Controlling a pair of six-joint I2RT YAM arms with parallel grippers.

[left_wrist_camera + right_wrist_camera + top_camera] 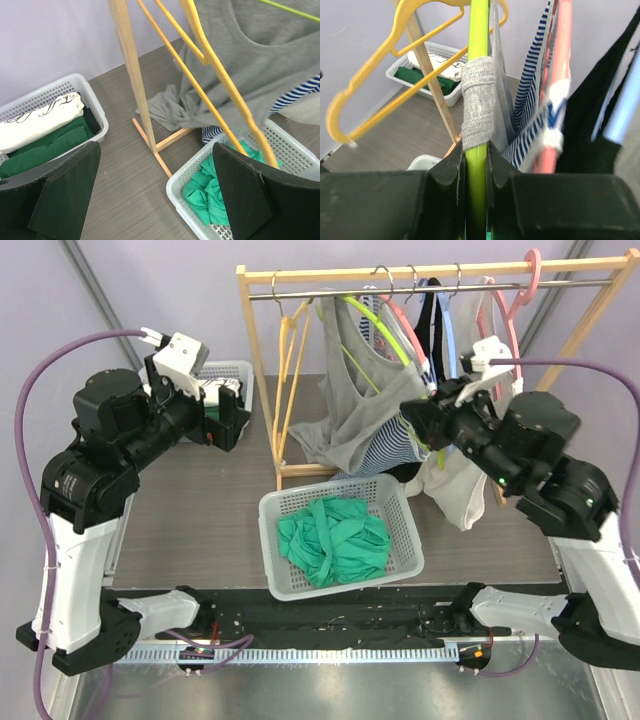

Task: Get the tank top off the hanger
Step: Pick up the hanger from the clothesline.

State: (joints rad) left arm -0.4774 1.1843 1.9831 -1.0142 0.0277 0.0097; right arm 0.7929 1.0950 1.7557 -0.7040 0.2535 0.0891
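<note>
Steadying the green hanger (479,30) is judged to be the step in hand: the right gripper (476,150) is pinched on its arm just beside the strap (477,100) of the grey tank top (350,410), which hangs from the rack (430,280) with its hem on the table (125,190). The left gripper (152,190) hovers well apart, jaws spread; next, the strap should be drawn off the hanger's end.

Legible text: none. Item: white folded garment (40,120), in basket (94,104), left of frame; black cursive print, unreadable.
</note>
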